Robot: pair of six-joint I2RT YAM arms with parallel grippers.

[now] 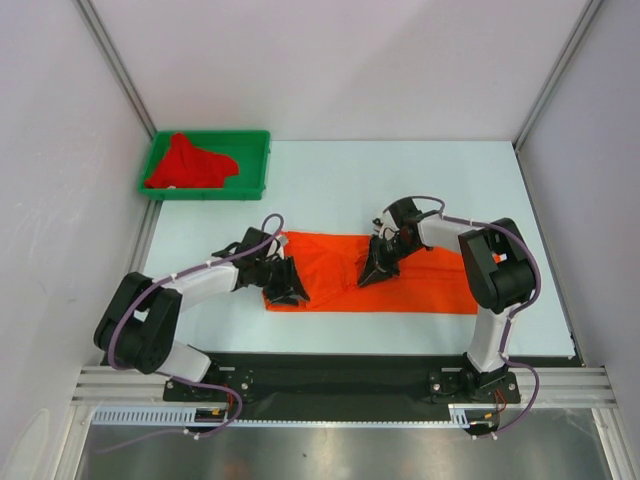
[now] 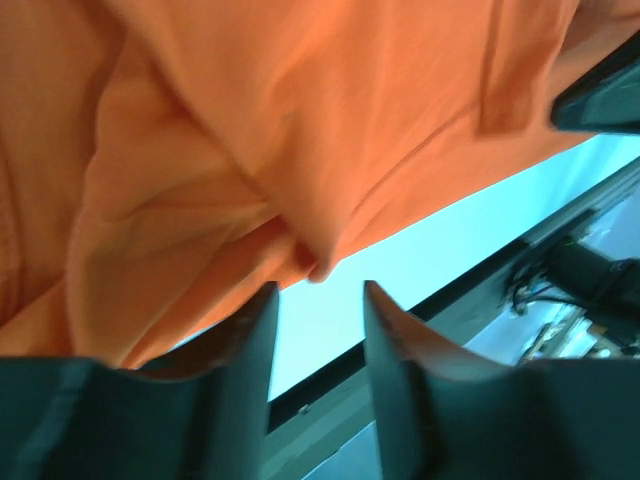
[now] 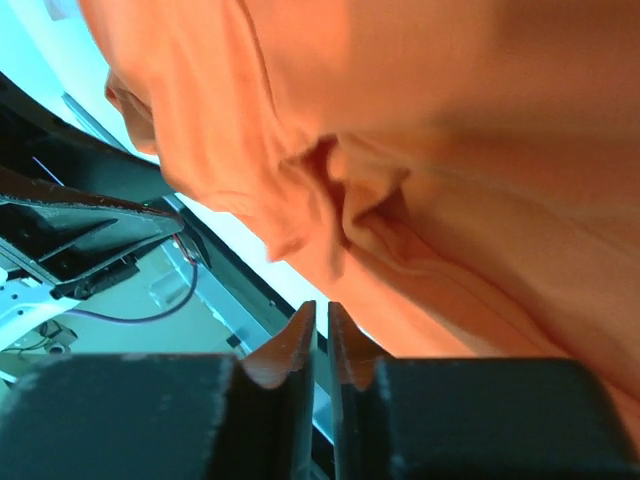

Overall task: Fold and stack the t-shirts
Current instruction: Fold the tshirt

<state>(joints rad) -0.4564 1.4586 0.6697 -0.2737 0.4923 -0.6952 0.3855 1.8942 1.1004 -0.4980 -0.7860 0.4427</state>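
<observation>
- The orange t-shirt [image 1: 340,275] lies spread on our bench [image 1: 330,190]; the red t-shirt [image 1: 190,165] sits in the tray [image 1: 255,140].
- Our left hand [image 1: 285,284] stands half open and empty at the orange t-shirt's left end.
- Our right hand [image 1: 378,266] is all but closed, gripping nothing we see.

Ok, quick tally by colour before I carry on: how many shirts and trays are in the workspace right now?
Orange t-shirt: 1
Red t-shirt: 1
Green tray: 1
Total: 3
</observation>
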